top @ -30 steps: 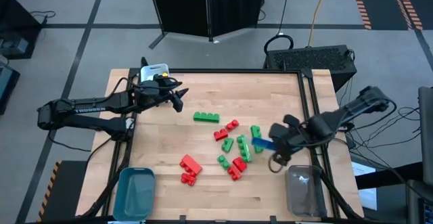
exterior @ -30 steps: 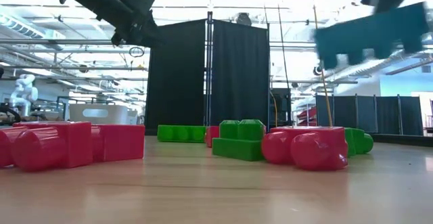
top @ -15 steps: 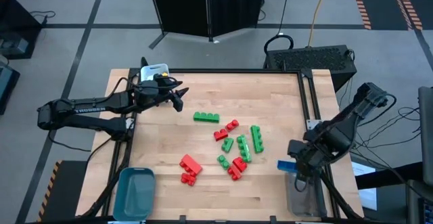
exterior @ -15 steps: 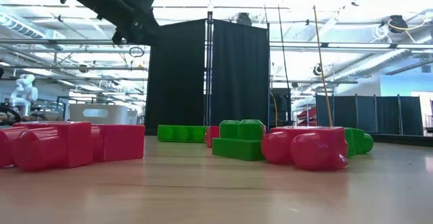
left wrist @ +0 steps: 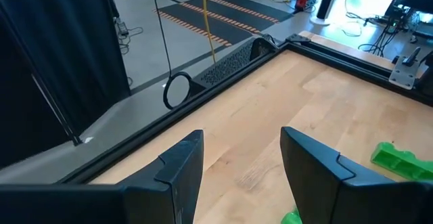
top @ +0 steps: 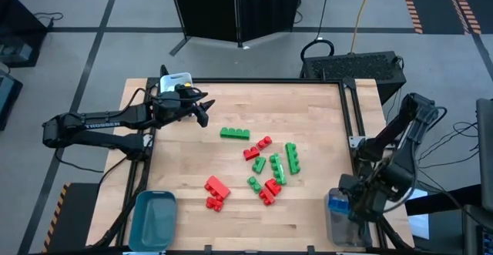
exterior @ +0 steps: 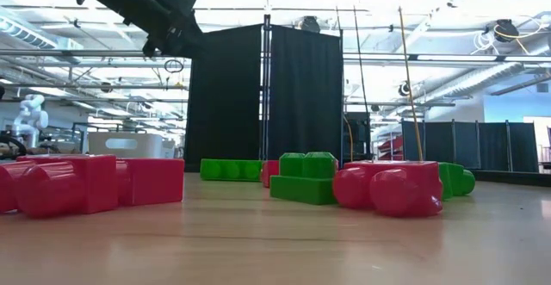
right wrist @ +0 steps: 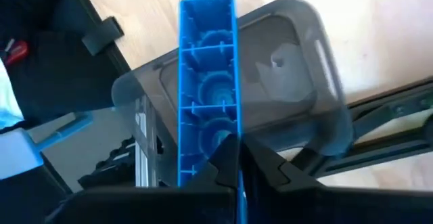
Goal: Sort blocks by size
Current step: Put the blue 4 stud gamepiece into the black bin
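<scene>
Right tool (right wrist: pixel 233 158) is now over the clear plastic bin (top: pixel 344 223) at the lower right of the high view. Half a second ago it was just above-left of the bin, and a second ago it was over the wooden surface (top: pixel 246 109) beside the green bricks. Its fingers are clamped tight on the long blue studded plastic brick (right wrist: pixel 206 82). In the right wrist view the brick's hollow underside faces the camera and it hangs above the bin's open mouth. In the high view the blue brick (top: pixel 336 203) shows at the bin's upper edge; can't tell whether it touches the bin.

Left tool (left wrist: pixel 238 166) sits at the upper left of the high view, near the surface's far edge, unchanged across all three high frames. Its fingers are spread apart with nothing between them.

The rest of the blocks have not moved:
- long green brick (top: pixel 234 134) alone, upper centre
- mixed cluster of red and green bricks (top: pixel 271 170) mid-surface
- red bricks (top: pixel 216 192) lower left of the cluster

Teal plastic bin (top: pixel 152 220) sits at the lower left. Small white bin (top: pixel 177 79) sits at the surface's upper left corner, behind the left tool.

In the low view the blue brick, seen upper right a second ago, is out of frame; only the red (exterior: pixel 93 184) and green (exterior: pixel 303 178) bricks show.
</scene>
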{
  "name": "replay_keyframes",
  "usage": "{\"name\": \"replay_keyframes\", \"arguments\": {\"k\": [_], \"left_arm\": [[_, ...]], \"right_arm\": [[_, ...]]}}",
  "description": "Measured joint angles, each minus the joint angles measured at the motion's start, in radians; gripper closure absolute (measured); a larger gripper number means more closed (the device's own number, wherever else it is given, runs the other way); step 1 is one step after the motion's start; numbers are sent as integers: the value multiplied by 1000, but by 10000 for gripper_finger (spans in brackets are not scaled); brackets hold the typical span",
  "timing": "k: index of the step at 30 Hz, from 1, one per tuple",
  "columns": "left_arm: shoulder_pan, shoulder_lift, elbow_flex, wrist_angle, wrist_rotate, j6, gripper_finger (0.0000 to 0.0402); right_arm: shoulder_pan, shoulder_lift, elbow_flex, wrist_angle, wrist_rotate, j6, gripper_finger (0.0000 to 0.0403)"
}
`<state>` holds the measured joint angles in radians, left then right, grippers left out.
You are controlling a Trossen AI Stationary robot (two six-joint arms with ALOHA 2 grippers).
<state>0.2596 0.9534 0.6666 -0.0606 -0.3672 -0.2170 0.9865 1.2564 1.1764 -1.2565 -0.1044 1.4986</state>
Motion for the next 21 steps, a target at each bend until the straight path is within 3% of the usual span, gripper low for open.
{"name": "replay_keyframes", "arguments": {"k": [13,21], "left_arm": [[0,0,0,-1,0,-36,217],[-14,0,0,-8,0,-65,217]], "right_arm": [[30,170,-5,39,96,-72,398],[30,275,-5,32,288,-154,350]]}}
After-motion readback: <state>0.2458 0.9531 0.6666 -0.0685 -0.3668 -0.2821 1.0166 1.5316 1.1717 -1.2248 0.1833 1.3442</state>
